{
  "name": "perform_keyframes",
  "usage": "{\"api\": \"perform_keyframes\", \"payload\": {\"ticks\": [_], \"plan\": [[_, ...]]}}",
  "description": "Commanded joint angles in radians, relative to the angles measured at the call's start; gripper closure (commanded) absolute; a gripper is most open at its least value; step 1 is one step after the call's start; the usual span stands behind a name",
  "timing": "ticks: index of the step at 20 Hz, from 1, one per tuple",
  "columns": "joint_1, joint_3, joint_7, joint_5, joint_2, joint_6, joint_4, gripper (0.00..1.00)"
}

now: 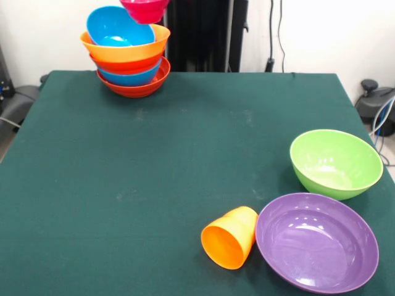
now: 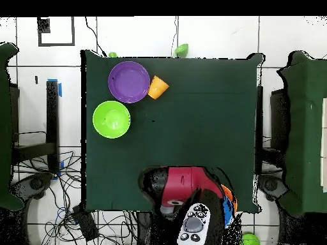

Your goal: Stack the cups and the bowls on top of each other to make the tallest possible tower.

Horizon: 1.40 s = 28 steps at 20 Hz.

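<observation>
The tower (image 1: 133, 61) stands at the table's far left corner in the front view: a red-orange bowl at the base, then blue, red-orange and a wide orange bowl, with a blue bowl (image 1: 117, 28) tilted inside the top. A small magenta bowl (image 1: 145, 9) sits just above it at the picture's top edge; what holds it is cut off. The orange cup (image 1: 229, 237) lies on its side next to the purple bowl (image 1: 316, 242). A green bowl (image 1: 336, 163) stands behind the purple one. In the overhead view the arm (image 2: 188, 191) covers the tower, and the gripper is hidden.
In the overhead view the purple bowl (image 2: 129, 81), the cup (image 2: 157, 87) and the green bowl (image 2: 112, 119) sit at the table's upper left. Small green objects lie on the floor (image 2: 182, 49) (image 2: 250, 239). Cables lie beside the table.
</observation>
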Motion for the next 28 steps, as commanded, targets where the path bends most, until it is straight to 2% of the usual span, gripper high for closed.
{"api": "perform_keyframes", "payload": {"ticks": [1,5,11,17,23,28], "plan": [[0.014,0.042,0.168,0.012,0.056,-0.077,0.061,1.0],[0.01,0.03,0.161,-0.009,0.068,-0.084,0.057,1.0],[0.004,0.014,0.166,-0.04,0.111,-0.15,0.072,1.0],[0.014,-0.006,0.147,-0.055,0.104,-0.166,0.083,1.0],[0.001,-0.027,0.143,-0.074,0.134,-0.23,0.084,1.0],[-0.001,-0.033,0.129,-0.075,0.127,-0.235,0.085,1.0]]}}
